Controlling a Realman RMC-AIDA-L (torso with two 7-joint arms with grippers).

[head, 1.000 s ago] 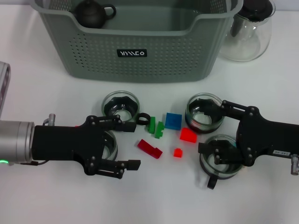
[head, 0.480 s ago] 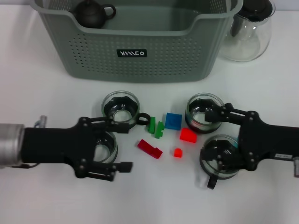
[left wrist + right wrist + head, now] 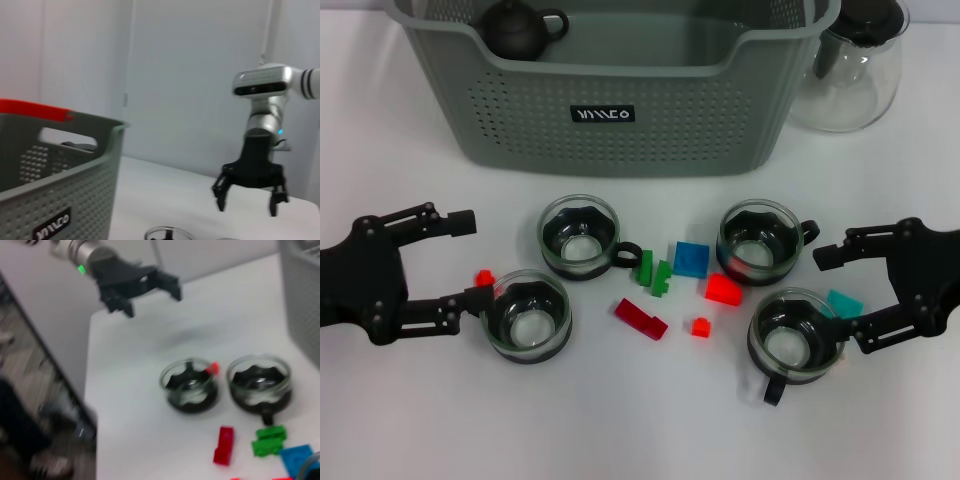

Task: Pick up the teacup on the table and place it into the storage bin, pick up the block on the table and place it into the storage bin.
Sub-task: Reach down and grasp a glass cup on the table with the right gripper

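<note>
- Sitting at the far side of the table (image 3: 410, 400): grey-green storage bin (image 3: 620, 120), showing a black label (image 3: 602, 114) with white stylised lettering, not clearly readable; holding a dark teapot (image 3: 518, 27) in its left corner.
- Standing right of the bin: clear glass jug (image 3: 850, 70).
- Hovering at the left edge, jaws spread open and holding nothing: left gripper (image 3: 470, 258); sitting just beside its lower finger, a glass teacup (image 3: 527, 318) and a small red block (image 3: 484, 277).
- Hovering at the right edge, jaws open, empty: right gripper (image 3: 835, 295), next to another teacup (image 3: 790, 343) and a teal block (image 3: 844, 303).
- Lying between the cups: green, blue and red blocks.
- Showing only in the left wrist view: a red strip (image 3: 32, 107) along the bin rim.
- Appearing only in the right wrist view: the floor beyond the table edge.
</note>
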